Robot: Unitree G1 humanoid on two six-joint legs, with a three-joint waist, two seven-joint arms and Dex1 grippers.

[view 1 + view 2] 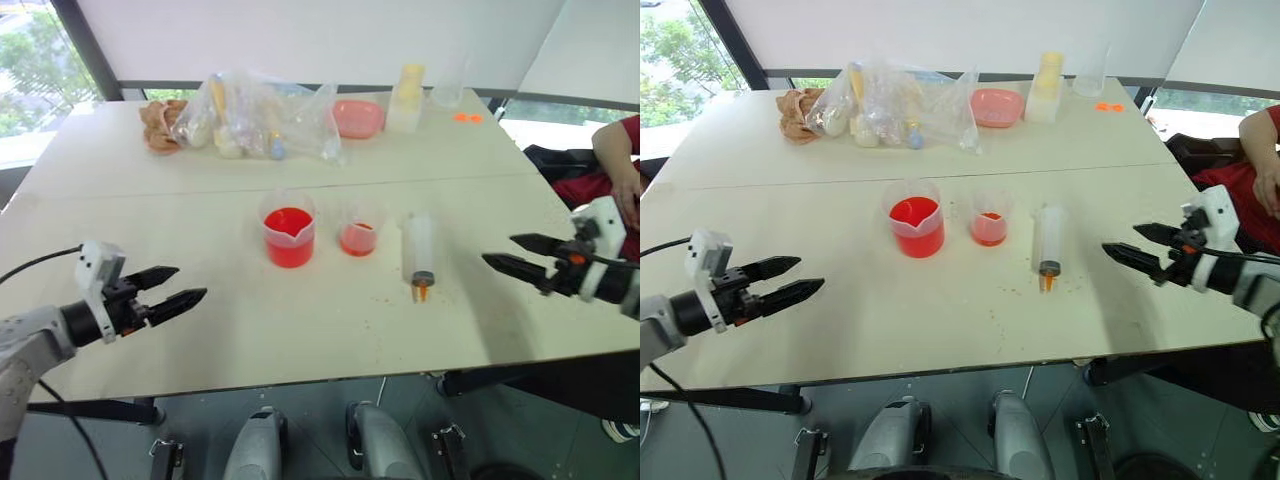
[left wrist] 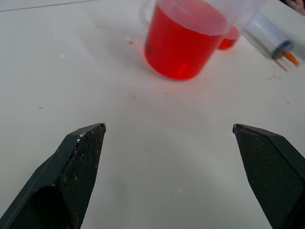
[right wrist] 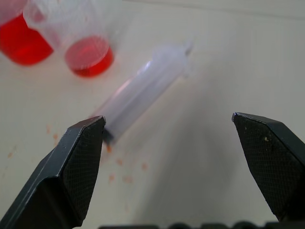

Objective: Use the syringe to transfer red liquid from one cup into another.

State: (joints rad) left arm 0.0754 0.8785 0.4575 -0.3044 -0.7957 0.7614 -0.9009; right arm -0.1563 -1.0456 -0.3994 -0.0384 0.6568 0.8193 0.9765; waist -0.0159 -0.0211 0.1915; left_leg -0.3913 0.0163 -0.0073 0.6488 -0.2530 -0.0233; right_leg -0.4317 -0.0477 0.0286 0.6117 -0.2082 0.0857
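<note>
With both your left hand (image 1: 180,286) and right hand (image 1: 512,251) spread wide and empty, the syringe (image 1: 419,255) lies flat on the worktop (image 1: 200,190) right of the smaller cup (image 1: 358,236), so a careless sweep risks rolling it or tipping red liquid (image 1: 290,236).
</note>
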